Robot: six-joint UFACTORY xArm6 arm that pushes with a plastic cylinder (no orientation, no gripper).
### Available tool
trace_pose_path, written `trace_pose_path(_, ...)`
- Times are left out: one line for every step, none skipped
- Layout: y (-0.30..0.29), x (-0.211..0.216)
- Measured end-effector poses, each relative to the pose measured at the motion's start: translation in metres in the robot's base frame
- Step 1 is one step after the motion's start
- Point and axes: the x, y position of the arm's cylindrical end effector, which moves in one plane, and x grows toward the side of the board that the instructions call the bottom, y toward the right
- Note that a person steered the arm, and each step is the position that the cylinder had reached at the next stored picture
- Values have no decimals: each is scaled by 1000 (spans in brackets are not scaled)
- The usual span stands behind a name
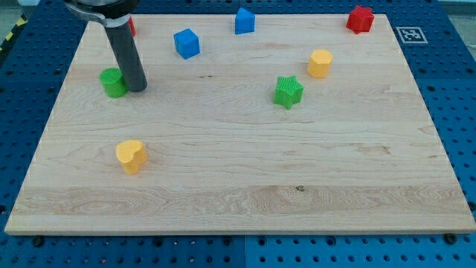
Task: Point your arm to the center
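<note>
We see only a little of our arm: a straight, smooth, dark grey rod, round in section, with a faint lengthwise sheen on its side. At its upper end it meets a wider black rounded collar, cut off by the frame. My tip (pixel 137 88) ends blunt and flat.

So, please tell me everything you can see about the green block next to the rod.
The green block looks like a short round cylinder with smooth sides and a flat top, in bright matte green, perhaps plastic or painted wood. It stands upright on the wooden board, near the view's left edge, in the upper part. My tip stands right at its side, toward the view's right, apparently touching it; the contact itself cannot be confirmed. No other block touches it.
</note>
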Motion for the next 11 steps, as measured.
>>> trace_pose_path(-3,0)
trace_pose_path(-10,0)
trace_pose_path(-10,0)
trace_pose_path(-7,4)
trace_pose_path(34,15)
trace_pose_path(74,27)
trace_pose_path(83,28)
trace_pose_path(83,28)
trace_pose_path(84,28)
trace_pose_path(84,28)
trace_pose_path(84,28)
